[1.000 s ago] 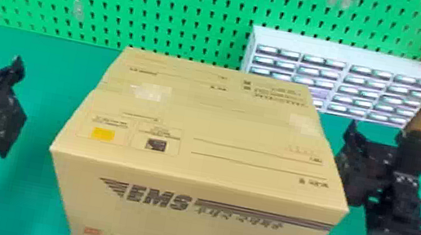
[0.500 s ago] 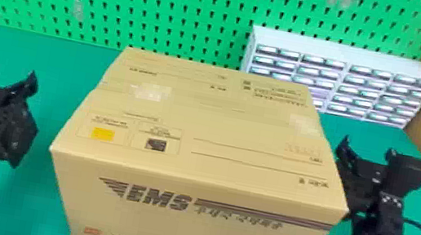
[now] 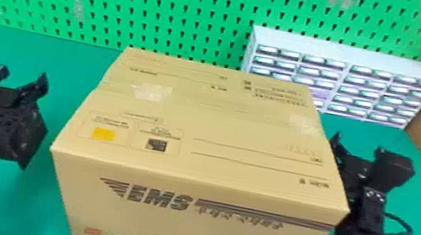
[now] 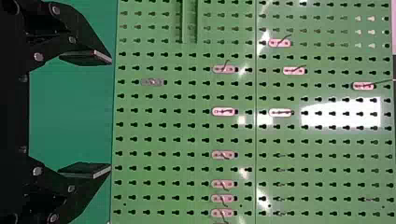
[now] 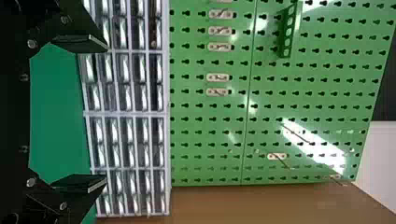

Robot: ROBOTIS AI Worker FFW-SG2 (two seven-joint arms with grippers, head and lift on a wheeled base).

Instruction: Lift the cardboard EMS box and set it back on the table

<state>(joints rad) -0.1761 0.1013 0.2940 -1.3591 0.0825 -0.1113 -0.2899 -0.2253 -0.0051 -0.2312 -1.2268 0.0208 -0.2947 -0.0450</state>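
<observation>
The black two-fingered left gripper point(image 3: 20, 80) and right gripper point(image 3: 358, 148), both spread wide and empty, have moved inward beside the unmoved tan cardboard EMS box point(image 3: 216, 128) on the green table point(image 3: 62, 60); open tabletop separates its left edge from the left gripper.

Left gripper point(image 3: 22, 77) and right gripper point(image 3: 358, 146) (both) neared the box point(image 3: 216, 128).

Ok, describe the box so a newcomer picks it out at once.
Find the green table, then look between the left gripper and right gripper. The tan cardboard box there bears dark EMS lettering on its near side, unlike the pale drawer cabinet behind.
</observation>
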